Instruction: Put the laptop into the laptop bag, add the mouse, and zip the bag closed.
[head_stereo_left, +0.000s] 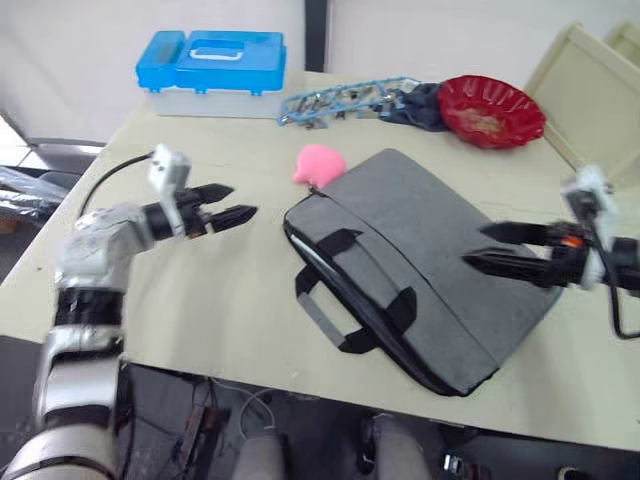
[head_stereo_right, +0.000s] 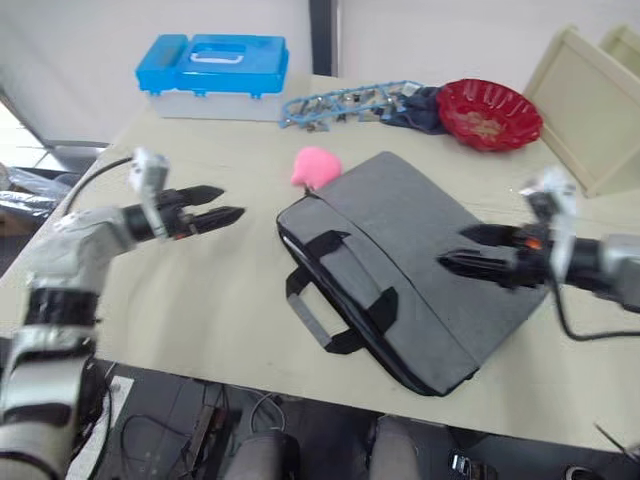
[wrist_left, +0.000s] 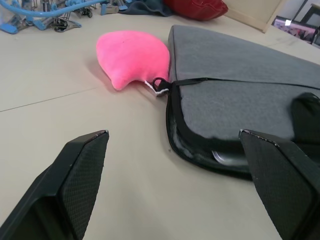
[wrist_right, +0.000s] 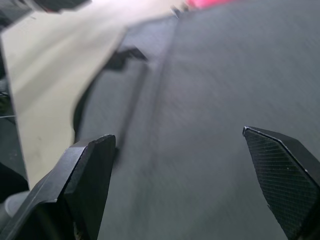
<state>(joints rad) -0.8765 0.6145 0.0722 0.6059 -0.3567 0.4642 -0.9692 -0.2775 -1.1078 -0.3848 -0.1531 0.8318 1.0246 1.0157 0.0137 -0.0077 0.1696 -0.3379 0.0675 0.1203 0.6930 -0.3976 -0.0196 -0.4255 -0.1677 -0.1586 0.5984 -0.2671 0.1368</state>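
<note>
With both claws, left claw and right claw, released, your zipper pull may snag beside the pink plush on the laptop bag.

Bright, even light — soft shadows under the laptop bag; right wrist view motion-blurred.

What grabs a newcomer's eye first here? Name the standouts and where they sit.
The grey laptop bag lies slantwise mid-table, handles toward the near edge, its far-left corner gaping unzipped. A bright pink fuzzy object touches its far corner, while a blue box and a red bowl line the far edge. The left gripper hovers open left of the bag; the right gripper is open above its right part.
</note>
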